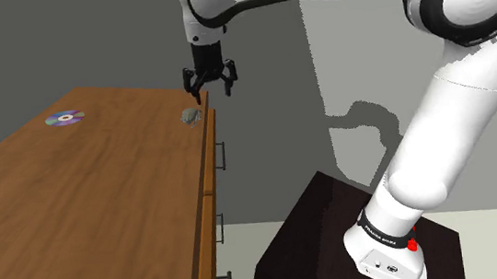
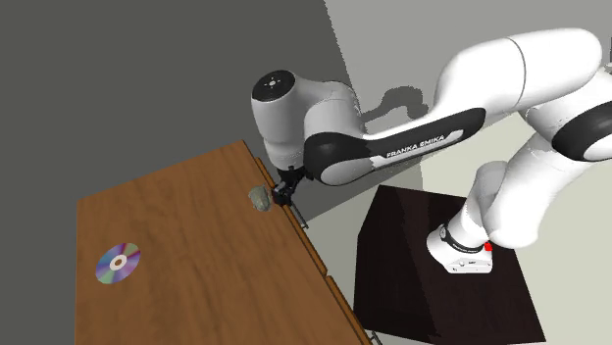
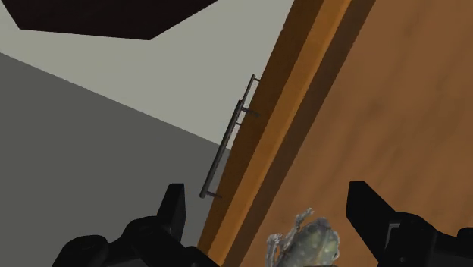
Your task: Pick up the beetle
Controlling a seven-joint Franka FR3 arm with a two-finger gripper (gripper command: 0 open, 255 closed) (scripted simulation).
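Pincer (image 1: 214,90) is spread wide open, hanging just above the greyish beetle (image 1: 190,117). On the wrist view we see the bug sitting between the two fingers (image 3: 174,205) with neither one touching it. It's lying right at the drawer-side edge of our wooden surface (image 1: 103,193), above the drawer handle (image 3: 227,144) and well apart from the CD (image 1: 64,119).

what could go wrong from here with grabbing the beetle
1. The beetle lies close to the wooden top's front edge; a nudge from the open tool could push it off.
2. In the wrist view one finger appears to sit past that edge, so coming straight down it may miss the top and close off-centre on the beetle.
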